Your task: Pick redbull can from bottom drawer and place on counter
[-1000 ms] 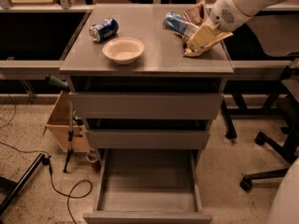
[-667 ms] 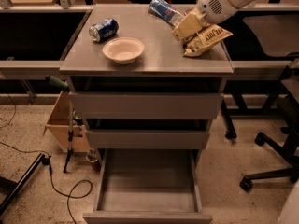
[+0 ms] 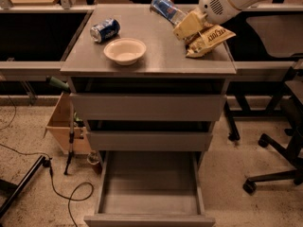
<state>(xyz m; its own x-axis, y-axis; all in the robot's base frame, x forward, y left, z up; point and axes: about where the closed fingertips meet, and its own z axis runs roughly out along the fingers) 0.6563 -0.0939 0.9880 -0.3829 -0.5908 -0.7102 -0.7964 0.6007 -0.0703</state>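
Note:
The redbull can (image 3: 165,7), blue and silver, hangs tilted above the back of the counter (image 3: 156,60). My gripper (image 3: 179,21) is shut on the can's lower end, reaching in from the upper right on the white arm. Its tan fingers (image 3: 190,25) sit just above a snack bag. The bottom drawer (image 3: 150,215) is pulled out at the foot of the cabinet, and its tray shows nothing inside. The two drawers above it are closed.
On the counter lie a wider blue can (image 3: 105,30) on its side, a white bowl (image 3: 125,50) and a yellow snack bag (image 3: 209,39). A cardboard box (image 3: 62,126) and cables sit on the floor at left. An office chair base (image 3: 279,167) stands at right.
My gripper has moved up and to the left, carrying the redbull can from just above the counter by the snack bag to a higher spot over the back edge.

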